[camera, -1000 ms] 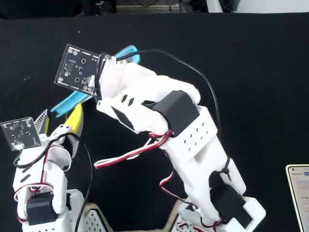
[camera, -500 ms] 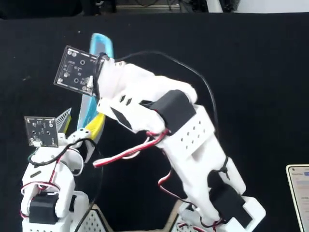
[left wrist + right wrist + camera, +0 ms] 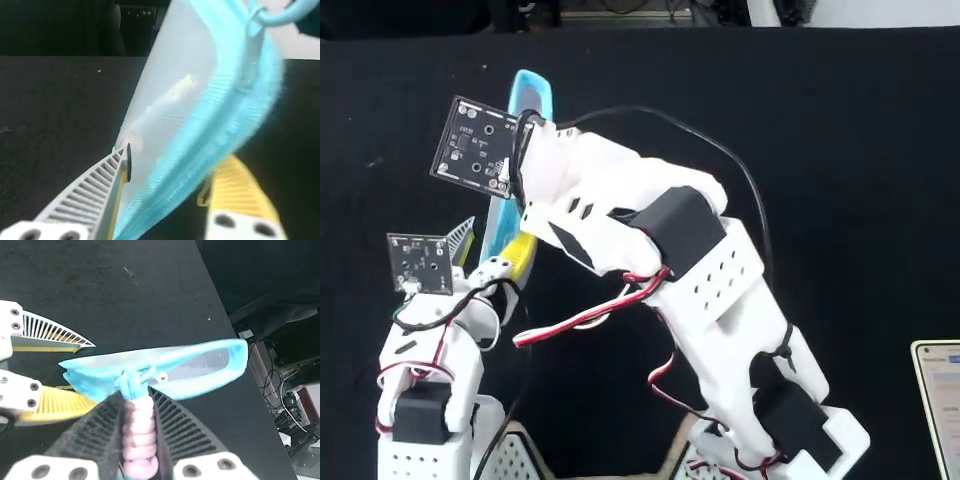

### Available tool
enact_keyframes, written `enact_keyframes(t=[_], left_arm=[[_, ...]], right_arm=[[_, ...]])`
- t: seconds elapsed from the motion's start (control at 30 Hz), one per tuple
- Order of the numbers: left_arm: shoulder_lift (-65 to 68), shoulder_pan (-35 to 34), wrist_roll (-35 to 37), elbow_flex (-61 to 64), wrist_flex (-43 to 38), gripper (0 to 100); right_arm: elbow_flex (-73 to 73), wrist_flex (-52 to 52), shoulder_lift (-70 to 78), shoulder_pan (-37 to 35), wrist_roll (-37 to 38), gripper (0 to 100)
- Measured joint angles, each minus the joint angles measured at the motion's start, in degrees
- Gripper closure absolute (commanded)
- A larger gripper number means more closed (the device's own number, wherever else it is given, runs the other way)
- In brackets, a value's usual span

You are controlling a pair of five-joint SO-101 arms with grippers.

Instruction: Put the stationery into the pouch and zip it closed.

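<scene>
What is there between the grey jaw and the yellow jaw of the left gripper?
The blue-edged pouch stands between them, as the left wrist view shows; the grey jaw touches its clear side.

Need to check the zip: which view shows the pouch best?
The right wrist view: the pouch shows end to end, edge-on. The left wrist view shows one clear side close up; the high view, just parts beside an arm.

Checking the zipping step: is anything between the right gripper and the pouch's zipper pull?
Nothing visible stands between them. The right gripper is shut directly on the blue zipper pull of the pouch, which is held up off the table. The left gripper sits at one end of the pouch, apart from the pull.
</scene>
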Motion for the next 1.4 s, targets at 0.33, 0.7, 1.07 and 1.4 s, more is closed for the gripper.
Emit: enact_keyframes(t=[0.33, 0.7, 1.07, 1.4], left_arm=[[-0.4, 0.4, -0.1, -2.5, 5.0, 97], [-0.4, 0.5, -12.0, -8.3, 15.1, 97], [-0.4, 0.5, -14.2, -9.3, 18.7, 97], [-0.4, 8.2, -20.6, -9.3, 21.7, 97]], right_arm=[[0.0, 0.7, 0.0, 0.0, 0.0, 98.8], [3.3, 0.7, -2.5, 4.2, -3.0, 98.8], [27.4, -12.3, -16.9, 6.3, -3.9, 98.8], [44.7, -32.5, -22.0, 17.3, -7.4, 98.8]])
